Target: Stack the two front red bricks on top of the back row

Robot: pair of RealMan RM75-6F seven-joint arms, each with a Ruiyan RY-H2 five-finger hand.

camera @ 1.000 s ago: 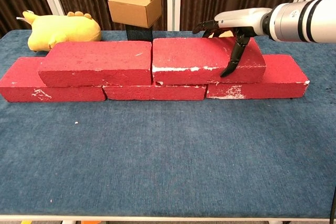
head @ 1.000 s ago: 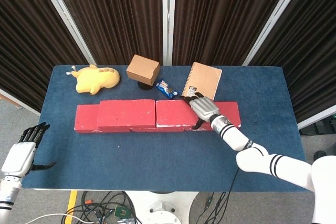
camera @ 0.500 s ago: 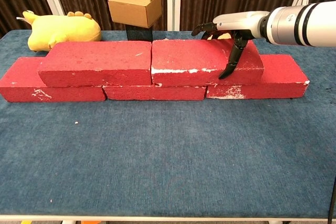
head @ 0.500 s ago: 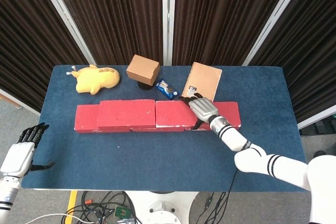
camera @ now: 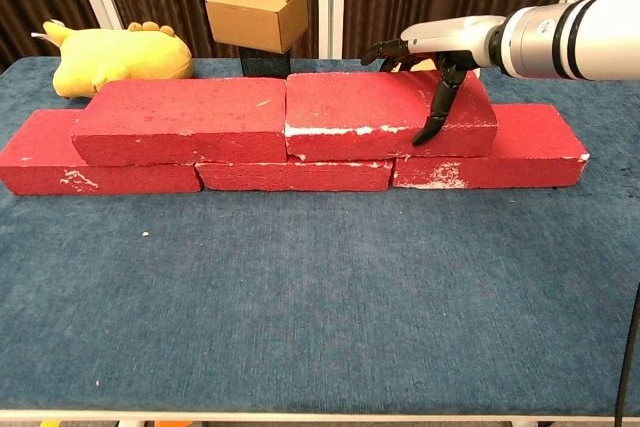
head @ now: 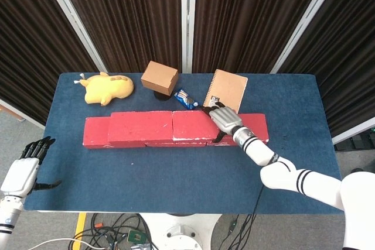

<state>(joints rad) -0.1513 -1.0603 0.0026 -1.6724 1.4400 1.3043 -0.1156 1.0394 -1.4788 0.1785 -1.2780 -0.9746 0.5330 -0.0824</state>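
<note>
Three red bricks form the bottom row (camera: 295, 175) across the blue table. Two more lie on top: the upper left brick (camera: 180, 119) (head: 140, 126) and the upper right brick (camera: 385, 112) (head: 190, 126), end to end. My right hand (camera: 435, 57) (head: 221, 120) grips the right end of the upper right brick, thumb down its front face and fingers over the back edge. My left hand (head: 26, 168) hangs off the table's left front corner, fingers apart and holding nothing; the chest view does not show it.
Behind the bricks lie a yellow plush toy (head: 105, 88), a cardboard box (head: 159, 78) on a dark stand, a blue snack packet (head: 186, 99) and a spiral notebook (head: 226, 90). Blue cloth (camera: 320, 297) stretches in front of the bricks.
My right hand has nudged the upper right brick slightly to the left, closing it against the upper left brick. The left hand has not moved.
</note>
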